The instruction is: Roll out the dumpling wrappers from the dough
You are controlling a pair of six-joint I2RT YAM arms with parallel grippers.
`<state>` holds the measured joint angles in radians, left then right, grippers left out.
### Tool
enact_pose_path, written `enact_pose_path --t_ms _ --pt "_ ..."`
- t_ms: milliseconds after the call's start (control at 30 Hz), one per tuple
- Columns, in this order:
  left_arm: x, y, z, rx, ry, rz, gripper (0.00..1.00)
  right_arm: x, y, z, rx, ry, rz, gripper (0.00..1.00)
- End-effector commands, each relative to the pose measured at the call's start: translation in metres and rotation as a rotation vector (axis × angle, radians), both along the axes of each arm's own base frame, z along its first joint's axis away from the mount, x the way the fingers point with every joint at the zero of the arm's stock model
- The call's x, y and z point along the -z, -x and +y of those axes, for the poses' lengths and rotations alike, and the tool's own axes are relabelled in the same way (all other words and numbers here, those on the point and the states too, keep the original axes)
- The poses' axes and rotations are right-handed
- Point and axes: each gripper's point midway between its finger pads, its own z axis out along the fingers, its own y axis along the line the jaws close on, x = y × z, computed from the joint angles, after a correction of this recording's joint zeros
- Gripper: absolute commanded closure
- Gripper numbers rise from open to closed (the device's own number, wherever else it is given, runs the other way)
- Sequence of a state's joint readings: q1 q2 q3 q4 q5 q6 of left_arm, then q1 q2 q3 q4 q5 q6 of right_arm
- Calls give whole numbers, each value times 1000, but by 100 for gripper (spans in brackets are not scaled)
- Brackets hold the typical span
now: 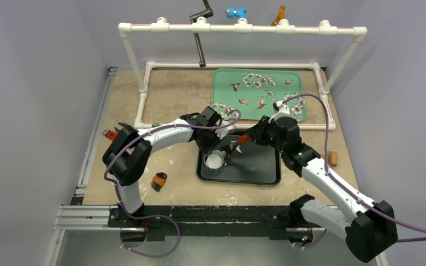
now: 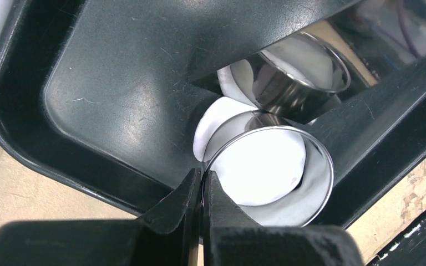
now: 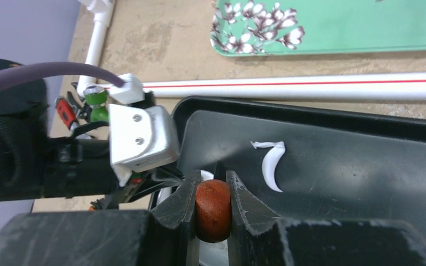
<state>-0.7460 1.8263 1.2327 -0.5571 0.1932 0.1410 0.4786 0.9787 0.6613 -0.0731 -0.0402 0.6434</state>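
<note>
Wrapper (image 2: 258, 166) lies flat inside ring (image 2: 320, 180), near-left corner of black tray (image 2: 116, 83). I see my left end effector (image 2: 202, 178) pinched tight on ring wall. Right end effector (image 3: 213, 188) clamps brown handle of metal scraper over tray. Curved scrap (image 3: 270, 166) on tray floor.

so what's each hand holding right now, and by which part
The left hand pinches the metal ring cutter by its thin wall. The right hand clamps a metal scraper by its reddish-brown handle.
</note>
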Motion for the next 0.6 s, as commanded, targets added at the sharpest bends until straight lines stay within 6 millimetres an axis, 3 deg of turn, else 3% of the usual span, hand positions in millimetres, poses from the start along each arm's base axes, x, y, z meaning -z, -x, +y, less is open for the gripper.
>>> enact_pose_path --t_ms 0,133,433,567 --pt "-11 -7 -17 21 64 -50 100 6 -3 22 -42 -105 19 100" --pt "-12 -3 -20 72 74 -39 100 7 -12 7 19 -10 -4 100" --pt "-18 8 -16 302 66 -34 100 0 -24 -80 360 345 -45 100" --pt "-17 7 -15 390 45 -49 100 -18 -25 -93 408 382 -86 100"
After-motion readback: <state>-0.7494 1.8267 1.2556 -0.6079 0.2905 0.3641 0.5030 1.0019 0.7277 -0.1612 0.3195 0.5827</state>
